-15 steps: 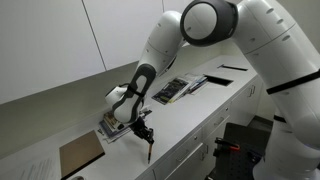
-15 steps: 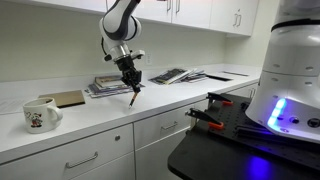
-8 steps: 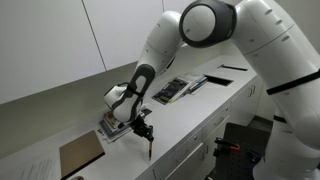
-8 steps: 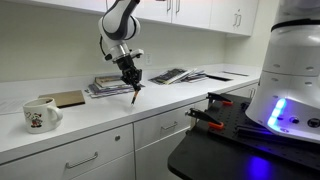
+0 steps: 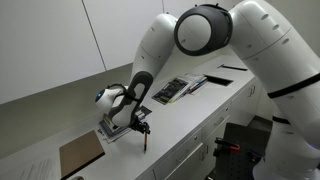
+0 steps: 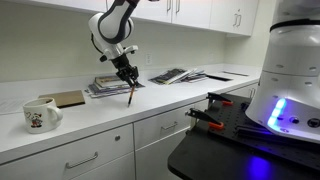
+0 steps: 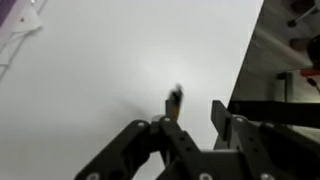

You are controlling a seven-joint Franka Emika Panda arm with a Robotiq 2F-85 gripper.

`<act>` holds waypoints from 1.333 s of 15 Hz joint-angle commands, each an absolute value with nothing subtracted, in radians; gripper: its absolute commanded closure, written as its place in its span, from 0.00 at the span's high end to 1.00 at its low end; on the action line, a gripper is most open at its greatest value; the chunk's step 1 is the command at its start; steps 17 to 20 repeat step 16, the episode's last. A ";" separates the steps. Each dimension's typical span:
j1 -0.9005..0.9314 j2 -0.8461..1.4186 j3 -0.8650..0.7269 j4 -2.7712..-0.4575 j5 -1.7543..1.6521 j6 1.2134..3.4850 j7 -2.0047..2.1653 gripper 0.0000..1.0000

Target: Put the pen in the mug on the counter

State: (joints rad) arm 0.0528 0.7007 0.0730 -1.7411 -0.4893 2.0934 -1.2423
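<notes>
Moved slightly left since half second ago: arm (image 6: 108, 25), toward mug (image 6: 40, 113) at left on counter (image 6: 150, 108). Now gripper (image 6: 129, 80) opening at upper end of pen (image 6: 133, 94). Pen tip-down, slightly tilted, clear of worktop, just in front of book stack (image 6: 105, 86). Mug well apart to left. Wrist view: pen (image 7: 175, 98) end-on over bare white surface.

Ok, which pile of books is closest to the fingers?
The pile beside the brown board, next to the fingers; the other pile lies farther along the counter.
</notes>
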 commanded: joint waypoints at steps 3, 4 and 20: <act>0.159 0.694 0.012 -1.733 -0.690 2.088 -0.953 0.92; 0.173 0.690 0.008 -1.736 -0.721 2.079 -0.903 0.99; 0.103 0.565 0.116 -1.840 -0.618 2.130 -0.781 1.00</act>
